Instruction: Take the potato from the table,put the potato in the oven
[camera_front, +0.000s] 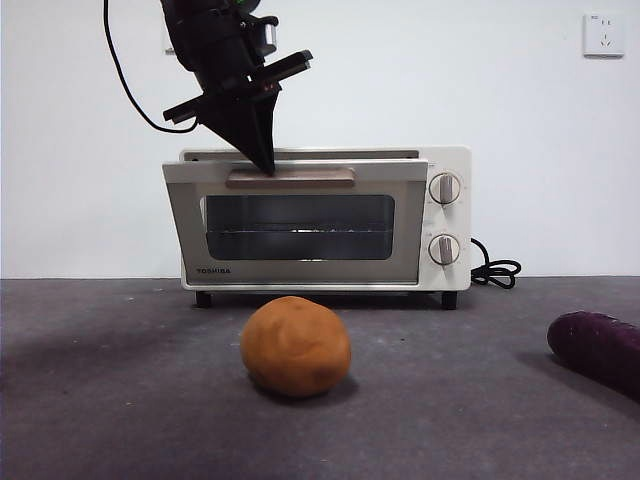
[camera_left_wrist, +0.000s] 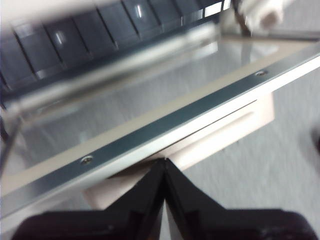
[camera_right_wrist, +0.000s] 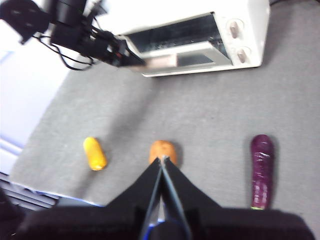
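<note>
Left arm: comes down from the upper left of the front view, big and dark, wrist tilted so the gripper points down and to the right.
Left gripper (camera_front: 266, 163): jaws pressed together into one point, tip at the handle (camera_front: 290, 178) on the oven (camera_front: 448, 215) door's top edge; whether it touches the handle cannot be told.
Right arm: held high above the near side of the table (camera_right_wrist: 210, 115), looking down on it.
Right gripper (camera_right_wrist: 163, 160): jaws closed tip to tip, holding nothing, hanging in the air.
</note>
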